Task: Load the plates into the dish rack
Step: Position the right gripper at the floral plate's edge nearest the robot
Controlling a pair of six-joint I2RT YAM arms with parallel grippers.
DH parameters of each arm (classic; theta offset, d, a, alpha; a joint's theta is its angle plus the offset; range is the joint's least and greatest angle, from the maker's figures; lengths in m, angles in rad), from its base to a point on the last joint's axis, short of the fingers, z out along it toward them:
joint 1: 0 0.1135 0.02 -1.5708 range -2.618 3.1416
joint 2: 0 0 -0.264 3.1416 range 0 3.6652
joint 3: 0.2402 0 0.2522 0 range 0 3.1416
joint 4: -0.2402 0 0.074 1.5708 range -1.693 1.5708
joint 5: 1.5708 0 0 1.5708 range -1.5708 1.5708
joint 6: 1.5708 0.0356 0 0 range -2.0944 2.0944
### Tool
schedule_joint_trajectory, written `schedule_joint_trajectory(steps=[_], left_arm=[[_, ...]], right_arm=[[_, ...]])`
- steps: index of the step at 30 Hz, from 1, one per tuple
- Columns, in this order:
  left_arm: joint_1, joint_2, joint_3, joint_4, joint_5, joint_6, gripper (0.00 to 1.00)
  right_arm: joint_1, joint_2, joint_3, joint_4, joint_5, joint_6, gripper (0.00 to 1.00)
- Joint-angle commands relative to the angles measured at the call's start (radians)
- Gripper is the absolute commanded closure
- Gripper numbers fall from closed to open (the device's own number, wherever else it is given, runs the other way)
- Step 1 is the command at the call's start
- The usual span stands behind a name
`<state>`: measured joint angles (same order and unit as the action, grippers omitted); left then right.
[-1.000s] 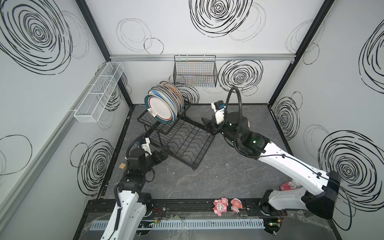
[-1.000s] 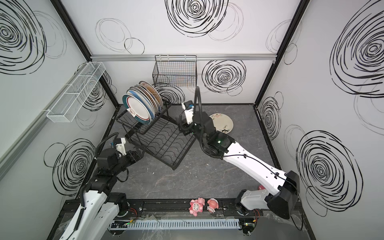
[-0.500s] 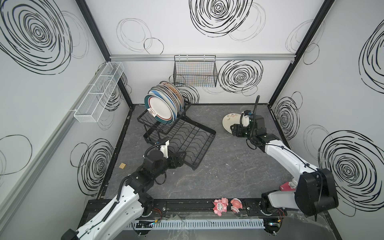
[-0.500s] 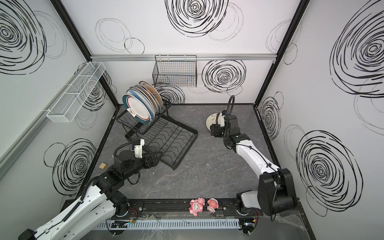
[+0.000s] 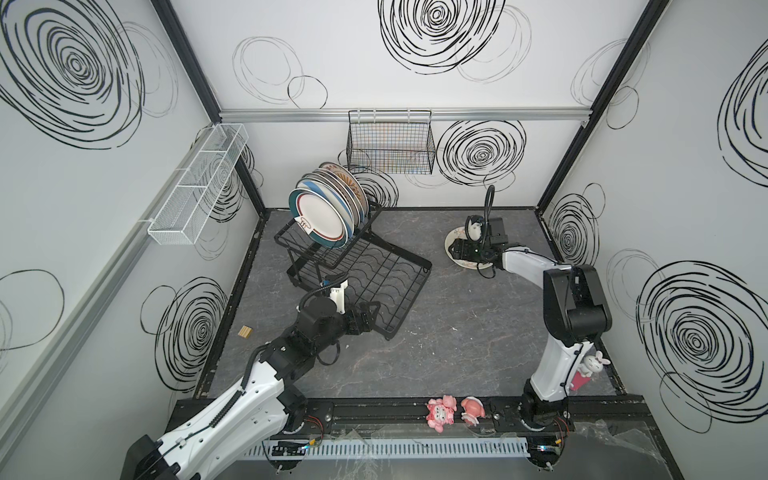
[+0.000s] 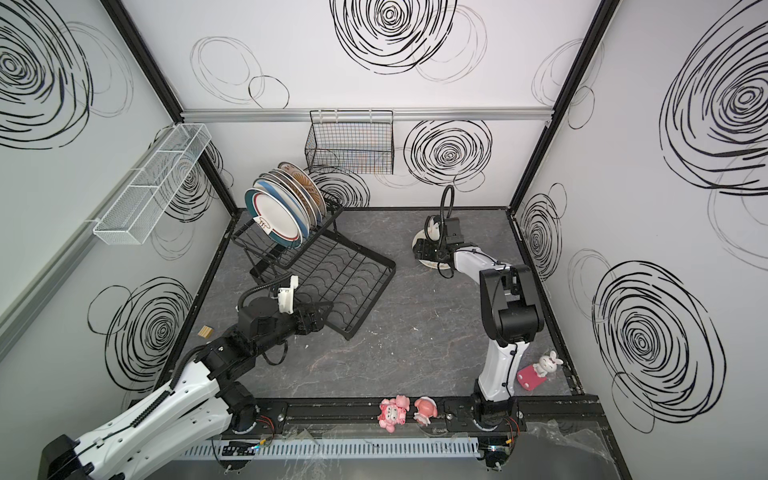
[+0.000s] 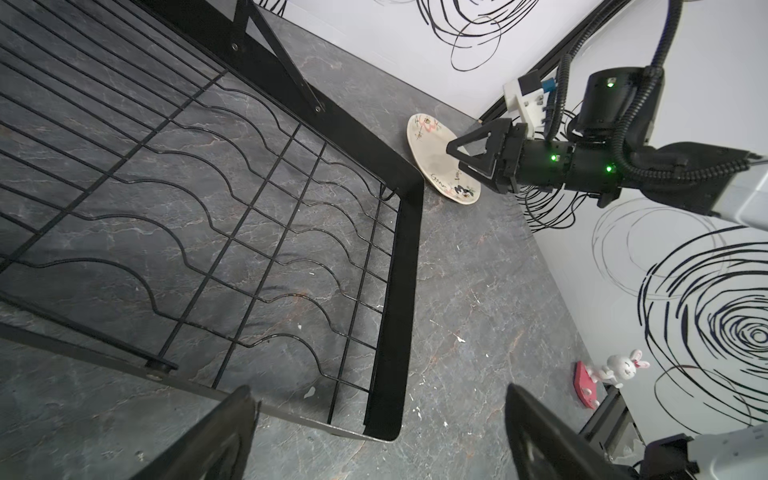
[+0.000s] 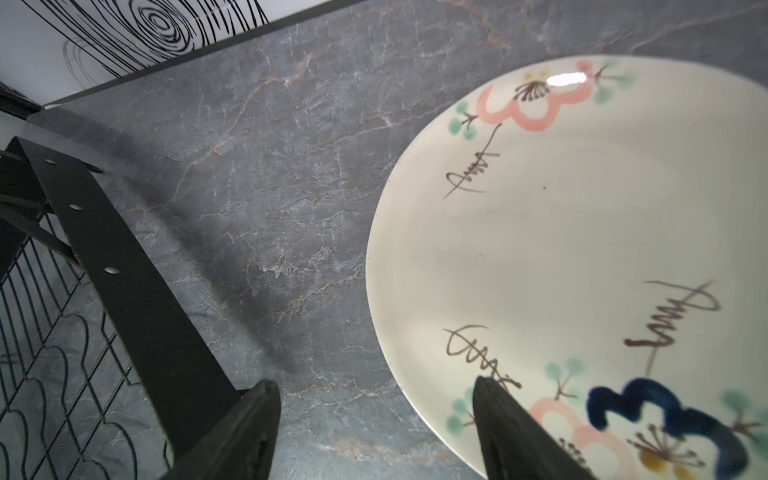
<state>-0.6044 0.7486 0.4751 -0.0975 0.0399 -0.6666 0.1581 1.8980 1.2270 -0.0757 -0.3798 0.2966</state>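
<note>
Loose plate [image 8: 561, 249] of cream glazed ceramic, glossy with a bright highlight, dish rack [image 7: 404, 270] of black-coated metal wire and flat strip, matt, tabletop [image 8: 291, 187] with dark grey marbled stone look, dull and faintly rough, small block [image 5: 245, 331] of pale bare wood

Under the right gripper [image 5: 454, 249] in both top views, the loose plate [image 5: 467, 265] is partly covered by the wrist; a crescent of its rim and face shows. In the right wrist view that plate runs out of frame beyond the gripper. The fingers [image 8: 245, 432] show their tips alone, and whether the one over the rim touches it cannot be told. The left gripper [image 7: 377, 390] is also cut to its tips, and the dish rack [image 7: 405, 270] ahead of it is cropped. Far from both grippers, the racked plates [image 5: 338, 191] behind the front one show edges only, so most patterns are hidden.
</note>
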Motion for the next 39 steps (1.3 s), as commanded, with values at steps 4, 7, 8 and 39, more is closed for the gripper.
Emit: schedule_joint_trajectory(steps=[4,7,8,39], left_arm=[[0.000,0.028,0.070,0.045,-0.013,0.074,0.04],[0.002,0.039,0.079,0.054,-0.004,0.079,0.04],[0.003,0.042,0.081,0.056,0.001,0.082,0.04],[0.044,0.169,0.167,0.049,0.063,0.161,0.04]], right_arm=[[0.004,0.061,0.016,0.037,-0.028,0.029,0.22],[0.004,0.066,-0.008,0.059,-0.021,0.034,0.22],[0.004,0.065,-0.021,0.070,-0.018,0.035,0.22],[0.069,-0.360,-0.498,-0.033,0.058,0.065,0.20]])
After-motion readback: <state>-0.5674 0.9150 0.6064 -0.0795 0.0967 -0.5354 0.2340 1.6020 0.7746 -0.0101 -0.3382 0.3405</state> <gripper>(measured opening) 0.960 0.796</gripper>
